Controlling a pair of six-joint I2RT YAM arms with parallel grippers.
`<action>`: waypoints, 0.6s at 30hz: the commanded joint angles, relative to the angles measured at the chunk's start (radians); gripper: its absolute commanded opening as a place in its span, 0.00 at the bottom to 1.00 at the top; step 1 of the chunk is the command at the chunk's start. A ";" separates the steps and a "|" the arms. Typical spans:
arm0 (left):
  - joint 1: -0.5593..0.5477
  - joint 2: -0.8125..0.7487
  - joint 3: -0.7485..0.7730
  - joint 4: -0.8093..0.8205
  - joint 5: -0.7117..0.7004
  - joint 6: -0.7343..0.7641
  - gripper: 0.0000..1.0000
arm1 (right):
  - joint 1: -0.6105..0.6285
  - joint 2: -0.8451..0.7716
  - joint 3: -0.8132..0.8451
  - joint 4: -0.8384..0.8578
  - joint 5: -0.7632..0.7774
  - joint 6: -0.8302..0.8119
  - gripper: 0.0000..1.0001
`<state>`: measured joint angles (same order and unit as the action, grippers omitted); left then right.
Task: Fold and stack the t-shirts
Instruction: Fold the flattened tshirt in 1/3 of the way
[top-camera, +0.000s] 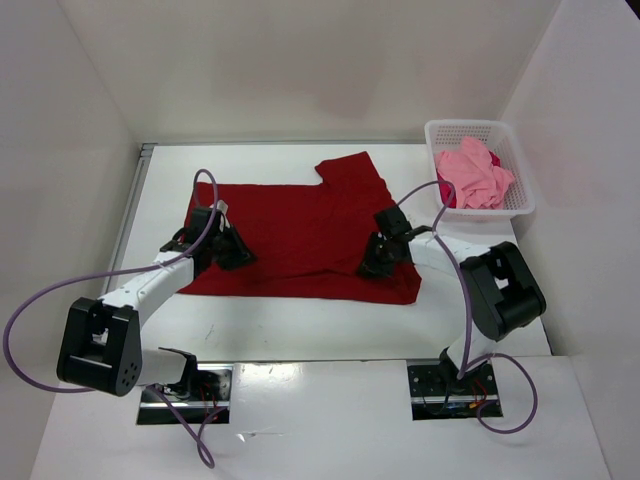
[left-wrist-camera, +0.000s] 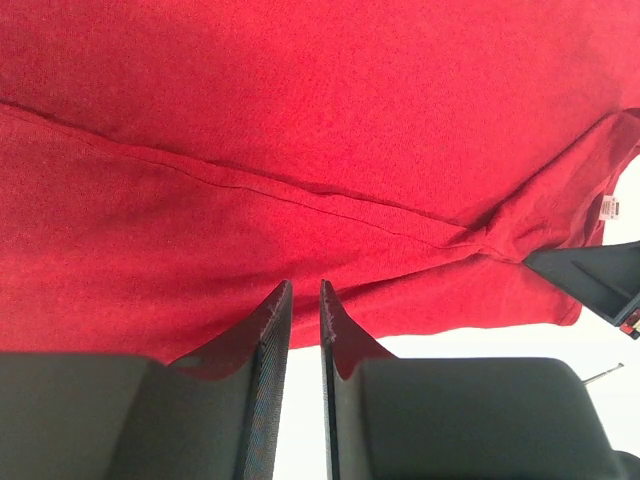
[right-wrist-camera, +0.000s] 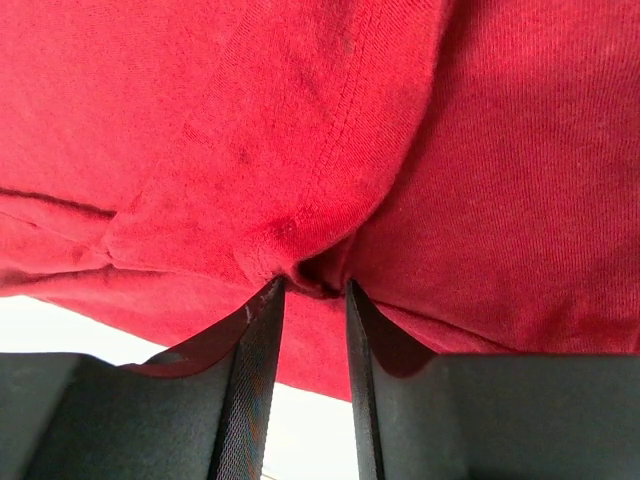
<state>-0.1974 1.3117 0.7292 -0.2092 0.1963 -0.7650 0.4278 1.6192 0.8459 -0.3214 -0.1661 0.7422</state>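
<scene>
Limp dark red shirt (top-camera: 300, 225), best taken at the hem: left fingers (left-wrist-camera: 265, 340) near-closed there, grip unclear; right fingers (right-wrist-camera: 255, 350) spread round a pucker.

Left tool (left-wrist-camera: 305, 285), right tool (right-wrist-camera: 315, 283), only the right low

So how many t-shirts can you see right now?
3: a dark red t-shirt spread on the table, a light pink t-shirt and a magenta t-shirt bunched in the basket. More may hide underneath.
</scene>
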 joint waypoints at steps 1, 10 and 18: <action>0.006 -0.025 -0.008 0.022 0.011 -0.003 0.24 | 0.003 0.017 0.044 0.038 0.020 -0.007 0.37; 0.006 -0.025 -0.008 0.022 0.011 -0.003 0.24 | 0.003 0.062 0.113 0.025 0.011 -0.017 0.07; 0.006 -0.006 0.010 0.022 0.011 -0.003 0.24 | 0.003 0.128 0.272 0.002 -0.036 -0.026 0.02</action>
<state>-0.1974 1.3113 0.7254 -0.2085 0.1967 -0.7654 0.4278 1.7115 1.0294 -0.3325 -0.1806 0.7338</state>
